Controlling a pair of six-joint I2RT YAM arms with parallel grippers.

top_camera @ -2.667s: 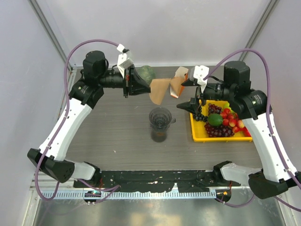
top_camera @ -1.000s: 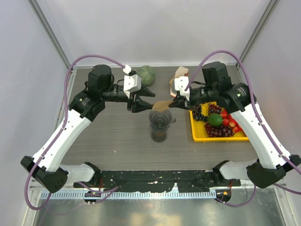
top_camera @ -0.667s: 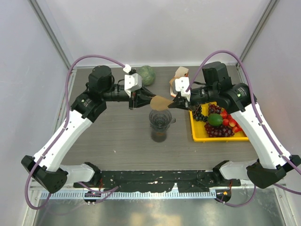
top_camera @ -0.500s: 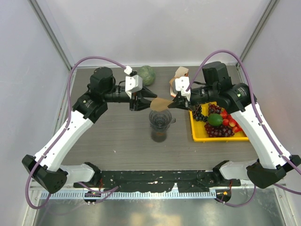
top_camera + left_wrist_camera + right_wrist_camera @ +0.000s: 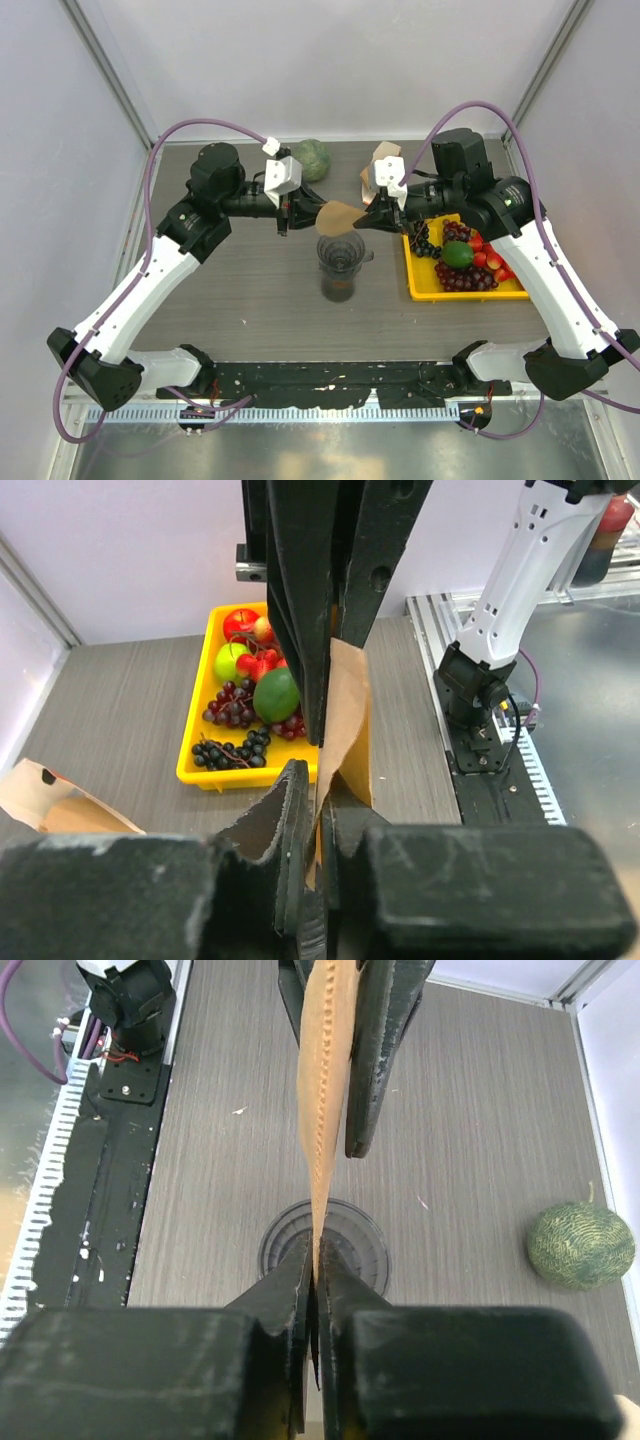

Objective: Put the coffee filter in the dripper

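The coffee filter [image 5: 340, 216], a flat light-brown paper, hangs in the air between both grippers, just above the dripper [image 5: 341, 249]. My left gripper [image 5: 312, 212] is shut on its left edge, and in the left wrist view the paper [image 5: 346, 705] runs down into the closed left gripper [image 5: 318, 790]. My right gripper [image 5: 366, 217] is shut on the opposite edge. In the right wrist view the filter [image 5: 325, 1070] stands edge-on in the right gripper [image 5: 315, 1256], directly over the dripper's round rim [image 5: 368, 1240]. The dark dripper sits on a glass jug [image 5: 339, 288].
A yellow tray [image 5: 425, 291] of grapes and other fruit lies to the right of the jug. A green melon [image 5: 311, 158] and the pack of brown filter papers [image 5: 382, 160] stand at the back of the table.
My right gripper moved left to the filter and shut on its right edge. The filter stayed above the dripper. The right arm moved a little.
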